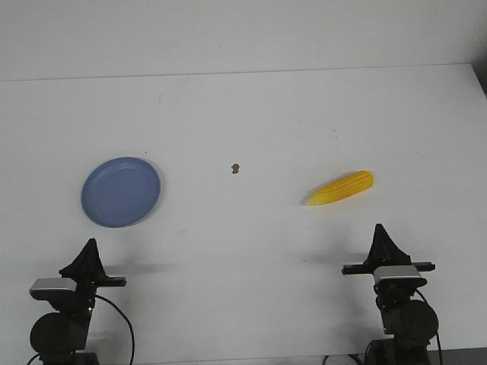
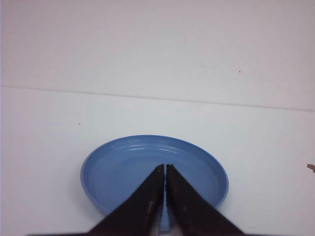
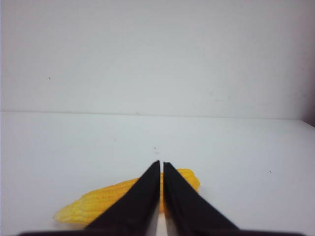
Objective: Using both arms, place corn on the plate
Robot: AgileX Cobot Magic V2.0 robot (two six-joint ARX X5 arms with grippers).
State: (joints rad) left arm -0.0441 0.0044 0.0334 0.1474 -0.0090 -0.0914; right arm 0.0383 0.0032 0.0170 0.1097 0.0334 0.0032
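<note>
The task is at its very beginning: nothing is picked up yet. The corn [image 1: 340, 188] lies on the white table [image 1: 251, 114], on the right half of it, at about 3 o'clock from the table's middle. Its pointed end looks toward 8 o'clock and its blunt end toward 2 o'clock. The plate [image 1: 121, 192] rests on the left half, at about 9 o'clock from the middle, well apart from the corn, and nothing lies on it. Between them, near the centre, there is a small brown crumb [image 1: 236, 168].

The right gripper [image 1: 379, 236] stands near the front edge, at 5 o'clock from the corn and not touching it. In the right wrist view its two fingers are pressed together, with only a thin line between them, and they hold nothing. The left gripper [image 1: 90, 252] stands at 6 o'clock from the plate, also apart from it. In the left wrist view its fingers are together too, and empty.

I judge that the step in hand is the approach to the corn. The next move probably calls for the right arm: it must spread its fingers, go forward and down over the thick middle of the cob, across its length, and then clamp it. Because the plate is far on the left side, a handover to the left arm seems to be needed afterwards.
</note>
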